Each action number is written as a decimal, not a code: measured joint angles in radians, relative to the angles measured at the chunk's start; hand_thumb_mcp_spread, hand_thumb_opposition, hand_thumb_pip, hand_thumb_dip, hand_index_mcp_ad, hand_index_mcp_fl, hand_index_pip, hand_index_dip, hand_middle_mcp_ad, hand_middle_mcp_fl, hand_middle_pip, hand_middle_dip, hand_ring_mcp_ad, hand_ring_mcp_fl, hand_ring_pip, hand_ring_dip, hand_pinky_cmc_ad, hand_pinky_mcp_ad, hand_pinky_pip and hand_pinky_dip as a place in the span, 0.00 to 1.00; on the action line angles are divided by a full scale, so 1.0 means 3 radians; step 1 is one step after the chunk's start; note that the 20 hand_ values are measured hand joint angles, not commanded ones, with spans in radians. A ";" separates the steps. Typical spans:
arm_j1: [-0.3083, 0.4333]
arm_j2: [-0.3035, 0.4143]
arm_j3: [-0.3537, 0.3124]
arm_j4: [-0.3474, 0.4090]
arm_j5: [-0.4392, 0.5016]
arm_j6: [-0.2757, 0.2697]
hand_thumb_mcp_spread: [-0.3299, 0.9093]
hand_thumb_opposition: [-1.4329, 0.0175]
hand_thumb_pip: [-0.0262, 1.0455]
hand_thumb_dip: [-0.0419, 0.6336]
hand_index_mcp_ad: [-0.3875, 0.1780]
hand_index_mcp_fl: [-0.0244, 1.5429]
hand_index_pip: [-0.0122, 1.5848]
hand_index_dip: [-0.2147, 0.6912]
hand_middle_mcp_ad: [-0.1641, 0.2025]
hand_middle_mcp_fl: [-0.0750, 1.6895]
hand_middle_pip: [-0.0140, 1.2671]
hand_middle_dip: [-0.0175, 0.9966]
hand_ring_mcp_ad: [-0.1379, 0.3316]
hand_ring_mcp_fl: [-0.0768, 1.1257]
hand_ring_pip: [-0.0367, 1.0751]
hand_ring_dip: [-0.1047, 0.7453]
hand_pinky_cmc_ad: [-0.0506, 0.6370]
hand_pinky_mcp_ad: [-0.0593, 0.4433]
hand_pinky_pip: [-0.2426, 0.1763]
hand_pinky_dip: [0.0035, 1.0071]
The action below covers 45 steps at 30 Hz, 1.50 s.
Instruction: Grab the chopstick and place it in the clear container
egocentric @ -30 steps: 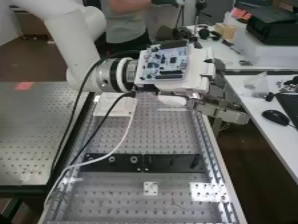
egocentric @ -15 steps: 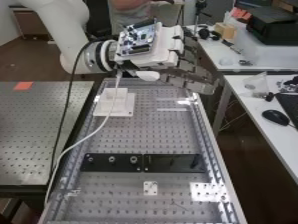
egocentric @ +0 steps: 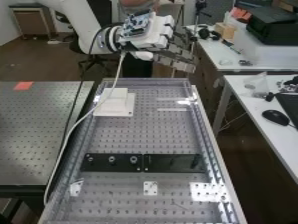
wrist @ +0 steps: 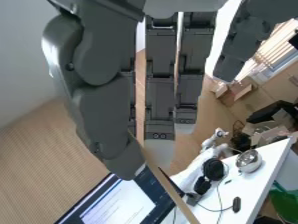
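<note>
Robot hand [egocentric: 174, 56]: pinching chopstick [wrist: 171, 189], near worktop's [egocentric: 143, 135] far end
White block [egocentric: 117, 105]: on worktop, far left

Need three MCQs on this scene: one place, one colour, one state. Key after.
1. White stepped block on the bench, high view:
A) near end, right
B) far end, left
C) near end, left

2. Mouse colour:
A) black
B) red
C) yellow

3. Chopstick:
A) lying on the bench
B) lying on the floor
C) held in the hand

Key:
1 B: it sits by the bench's far left corner.
2 A: its shell is black against the white table.
3 C: it slants out from beside the thumb, in mid-air.
</note>
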 joint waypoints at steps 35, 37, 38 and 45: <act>0.0582 -0.0512 0.0470 -0.0944 0.0433 0.0114 0.80 0.25 0.49 0.51 0.42 0.69 0.52 0.39 0.55 0.72 0.43 0.62 0.33 0.74 0.13 0.63 0.69 0.64 0.74 0.18; 0.0567 -0.0533 0.0517 -0.1044 0.0369 0.0103 0.80 0.25 0.49 0.51 0.42 0.69 0.52 0.39 0.55 0.73 0.43 0.62 0.33 0.74 0.13 0.63 0.69 0.64 0.74 0.18; 0.0558 -0.0542 0.0544 -0.1096 0.0342 0.0096 0.80 0.25 0.49 0.51 0.42 0.69 0.52 0.39 0.55 0.73 0.43 0.62 0.33 0.74 0.13 0.63 0.69 0.64 0.74 0.18; 0.0482 -0.0645 0.0771 -0.1610 0.0144 0.0199 0.80 0.25 0.49 0.51 0.42 0.69 0.52 0.39 0.55 0.72 0.43 0.62 0.33 0.74 0.13 0.63 0.69 0.64 0.74 0.18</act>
